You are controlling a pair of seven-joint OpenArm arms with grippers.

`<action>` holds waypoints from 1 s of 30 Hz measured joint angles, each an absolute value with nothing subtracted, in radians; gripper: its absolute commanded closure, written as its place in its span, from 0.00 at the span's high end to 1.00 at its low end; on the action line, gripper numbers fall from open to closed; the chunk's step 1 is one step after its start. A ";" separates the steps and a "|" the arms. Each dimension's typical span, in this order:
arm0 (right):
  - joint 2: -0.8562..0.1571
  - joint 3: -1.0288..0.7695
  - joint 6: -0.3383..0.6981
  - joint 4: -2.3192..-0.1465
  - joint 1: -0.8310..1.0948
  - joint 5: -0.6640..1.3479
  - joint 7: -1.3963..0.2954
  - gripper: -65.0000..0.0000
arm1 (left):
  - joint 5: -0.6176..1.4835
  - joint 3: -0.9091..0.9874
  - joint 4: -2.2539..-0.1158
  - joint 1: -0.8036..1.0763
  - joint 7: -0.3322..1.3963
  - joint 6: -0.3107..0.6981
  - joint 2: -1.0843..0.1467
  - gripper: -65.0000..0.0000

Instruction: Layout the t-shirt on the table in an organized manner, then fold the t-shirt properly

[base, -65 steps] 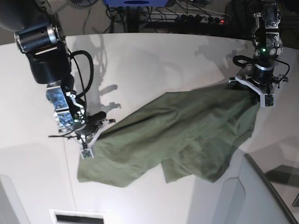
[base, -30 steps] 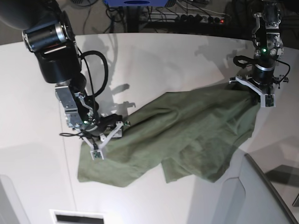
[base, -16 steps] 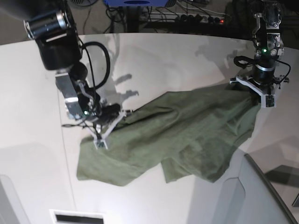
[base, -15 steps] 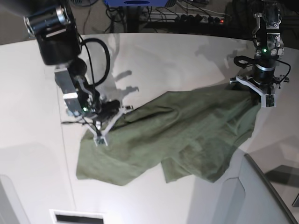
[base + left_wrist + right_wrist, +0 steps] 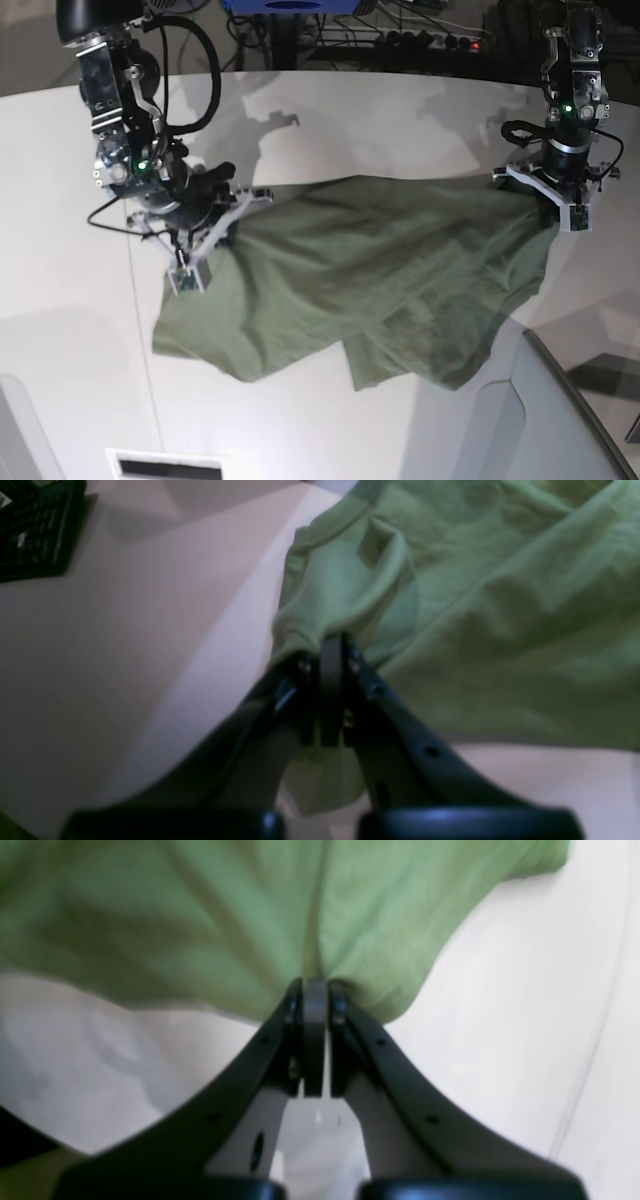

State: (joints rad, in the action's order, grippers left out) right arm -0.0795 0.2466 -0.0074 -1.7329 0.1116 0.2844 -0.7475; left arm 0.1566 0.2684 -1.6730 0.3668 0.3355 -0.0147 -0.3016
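The olive-green t-shirt lies rumpled across the white table, stretched between both arms. At the left of the base view my right gripper is shut on the shirt's upper left edge. The right wrist view shows its jaws pinched together on a gather of the t-shirt, above the table. My left gripper is shut on the shirt's far right corner. In the left wrist view it clamps a bunched fold of the t-shirt.
Cables and a power strip run beyond the table's far edge. A grey-white panel rises at the bottom right, partly under the shirt's hem. A thin seam line crosses the table. A dark gridded object sits at the left wrist view's corner.
My right gripper has shut on the shirt's left edge and pulled it up and back to the left, stretching the cloth. The left arm has not moved.
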 measured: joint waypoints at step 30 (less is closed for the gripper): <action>-0.102 0.476 -0.014 -0.754 -0.575 0.296 -0.523 0.36 | 0.157 0.318 -1.446 0.112 0.327 -0.014 -0.234 0.00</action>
